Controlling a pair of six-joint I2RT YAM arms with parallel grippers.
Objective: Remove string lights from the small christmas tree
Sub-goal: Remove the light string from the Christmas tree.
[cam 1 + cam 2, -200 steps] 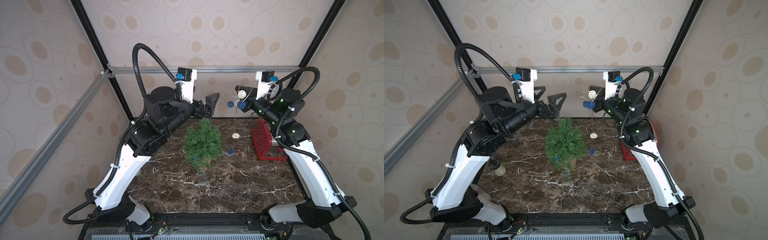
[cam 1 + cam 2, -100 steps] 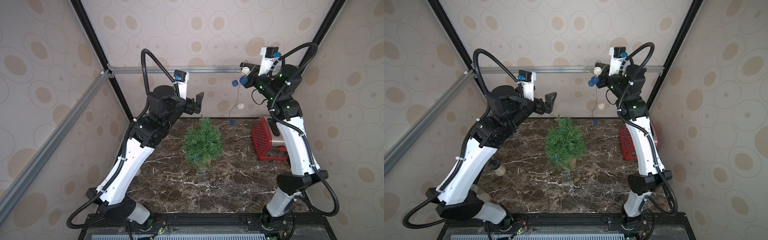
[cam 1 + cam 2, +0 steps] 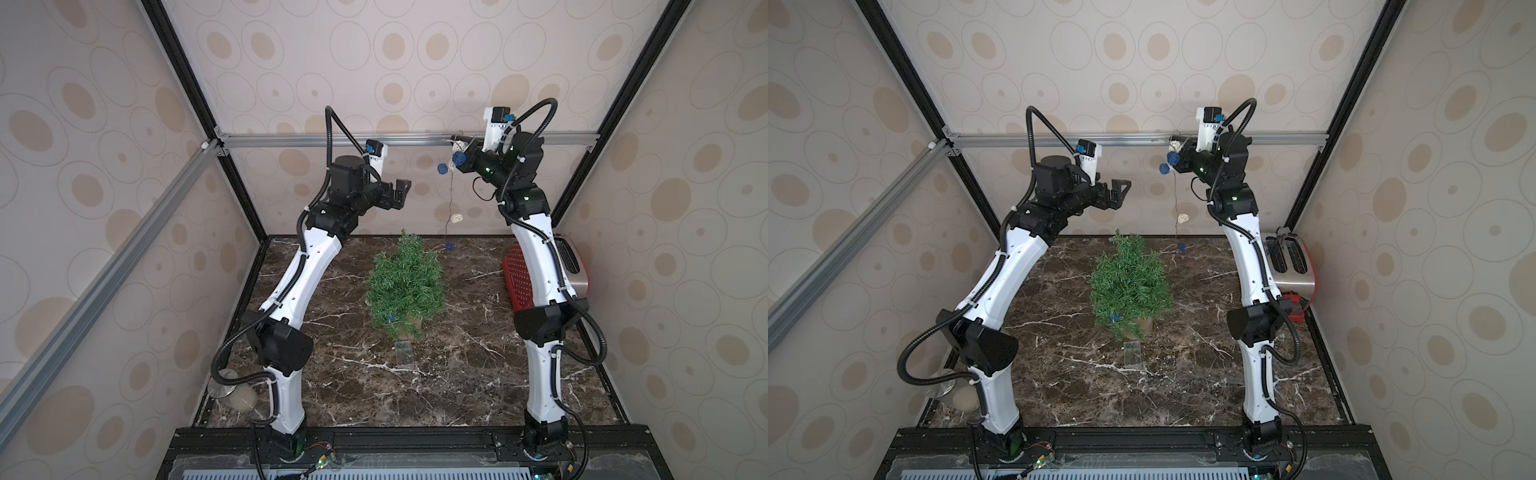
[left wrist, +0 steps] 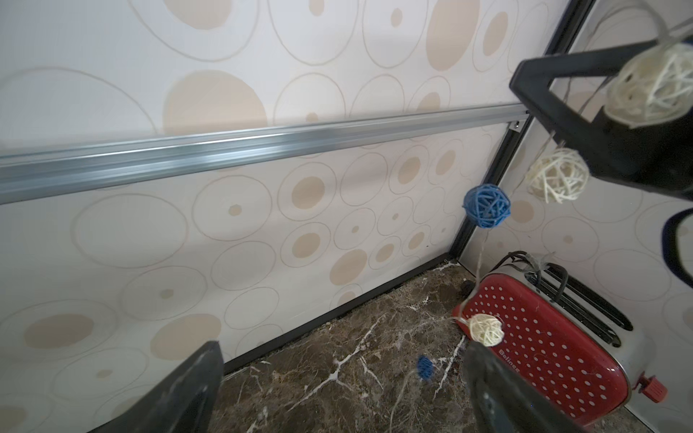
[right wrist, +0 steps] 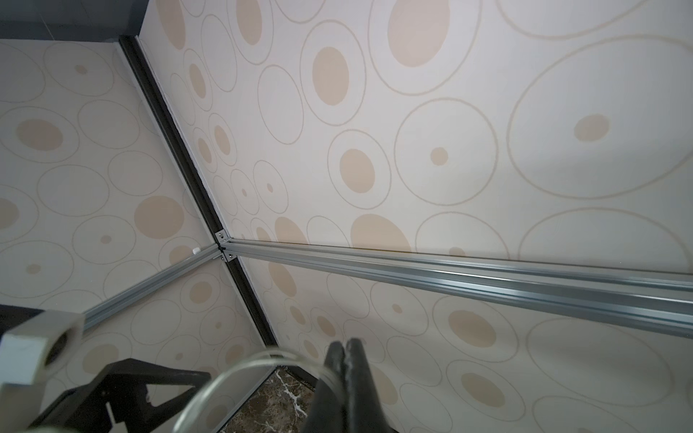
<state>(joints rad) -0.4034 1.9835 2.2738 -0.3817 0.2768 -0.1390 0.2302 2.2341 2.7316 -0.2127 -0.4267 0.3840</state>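
Pinching the string lights point(image 3: 457, 218) high at far right, the right claw point(image 5: 345, 346) is dangling them; the left claw point(image 3: 399, 192) is gaping empty. A blue ball point(image 3: 390, 318) is sitting low in the central tree point(image 3: 405, 282).

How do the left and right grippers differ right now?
The left gripper has its jaws wide open and empty; the right gripper is shut on the string lights. The right gripper sits higher than the left gripper. Both are higher than the small christmas tree.
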